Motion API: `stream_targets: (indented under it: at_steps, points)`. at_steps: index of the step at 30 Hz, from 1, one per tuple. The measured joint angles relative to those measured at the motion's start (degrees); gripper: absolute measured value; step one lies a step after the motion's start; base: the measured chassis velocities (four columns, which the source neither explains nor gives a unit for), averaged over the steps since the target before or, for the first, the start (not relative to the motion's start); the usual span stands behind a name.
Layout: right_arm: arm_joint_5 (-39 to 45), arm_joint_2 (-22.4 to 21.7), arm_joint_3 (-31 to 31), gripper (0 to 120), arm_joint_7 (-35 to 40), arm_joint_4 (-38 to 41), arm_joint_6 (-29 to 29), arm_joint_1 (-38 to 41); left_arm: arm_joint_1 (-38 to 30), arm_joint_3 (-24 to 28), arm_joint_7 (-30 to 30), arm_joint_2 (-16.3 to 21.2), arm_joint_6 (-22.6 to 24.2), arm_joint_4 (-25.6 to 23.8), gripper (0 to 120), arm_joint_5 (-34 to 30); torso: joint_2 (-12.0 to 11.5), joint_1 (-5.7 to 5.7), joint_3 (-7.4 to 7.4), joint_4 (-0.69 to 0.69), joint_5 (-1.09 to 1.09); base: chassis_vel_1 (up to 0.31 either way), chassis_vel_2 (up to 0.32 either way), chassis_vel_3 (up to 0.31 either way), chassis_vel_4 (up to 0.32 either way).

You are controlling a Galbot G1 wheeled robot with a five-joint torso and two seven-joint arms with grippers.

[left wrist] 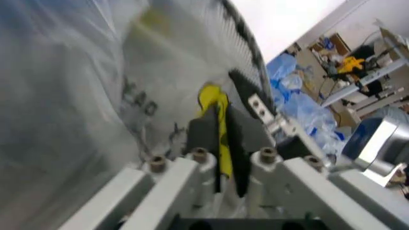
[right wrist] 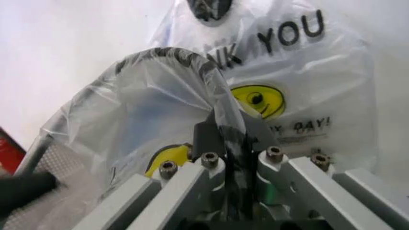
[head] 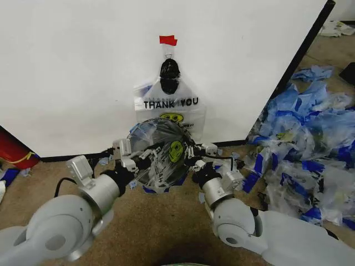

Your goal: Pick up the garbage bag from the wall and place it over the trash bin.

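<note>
Right now my left gripper (head: 128, 162) and my right gripper (head: 195, 160) sit on opposite sides of the trash bin (head: 145, 133) — each with jaws pinched nearly closed on the garbage bag (head: 166, 158) film stretched over its rim. That bag covers the bin's mouth, smiley face showing. Behind the bin, against the wall (head: 72, 66), another THANK YOU bag (head: 172, 105) hangs from a black hook (head: 169, 69) — just under red tape (head: 168, 40).
</note>
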Motion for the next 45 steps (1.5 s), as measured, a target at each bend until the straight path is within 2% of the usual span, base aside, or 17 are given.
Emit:
stream_targets:
  at_steps: [1, 10, 19, 24, 29, 45]
  points:
    - [0.13, -0.23, -0.38, 1, 0.00, 0.41, -0.01, 0.35, -0.67, 0.98, -0.19, -0.17, -0.06, 0.00, 0, 0.16, 0.00, 0.00, 0.00, -0.01, 0.00, 0.000, 0.000, 0.000, 0.000]
    - [0.42, -2.78, -4.11, 1, -0.43, 3.03, 0.09, 4.25, -5.58, 6.28, -0.58, -0.94, -0.50, 0.23, 0, 0.94, 0.00, 0.00, 0.00, 0.00, 0.01, 0.000, 0.000, 0.000, 0.000]
    - [0.28, -5.14, -5.16, 1, -1.64, 5.55, 0.46, 5.85, -9.05, 11.06, -1.40, -2.37, -1.18, 4.18, 0, 2.38, 0.00, 0.00, 0.00, 0.00, 0.00, 0.000, 0.000, 0.000, 0.000]
    - [-0.64, -6.17, -5.02, 1, -2.34, 6.60, 0.76, 4.47, -12.29, 15.48, -2.05, -3.67, -1.79, 6.65, 0, 3.44, 0.00, 0.00, 0.00, 0.00, 0.01, 0.000, 0.000, 0.000, 0.000]
    - [-1.96, -7.25, -4.85, 1, -3.10, 7.57, 1.08, 2.82, -16.67, 22.24, -3.23, -5.77, -2.78, 9.99, 0, 4.95, 0.00, 0.00, 0.00, -0.01, 0.00, 0.000, 0.000, 0.000, 0.000]
    - [-3.34, -7.73, -5.04, 1, -3.90, 7.72, 1.36, 2.09, -21.64, 28.40, -5.15, -9.21, -3.16, 16.01, 0, 6.06, 0.00, 0.00, -0.01, 0.00, 0.00, 0.000, 0.000, 0.000, 0.000]
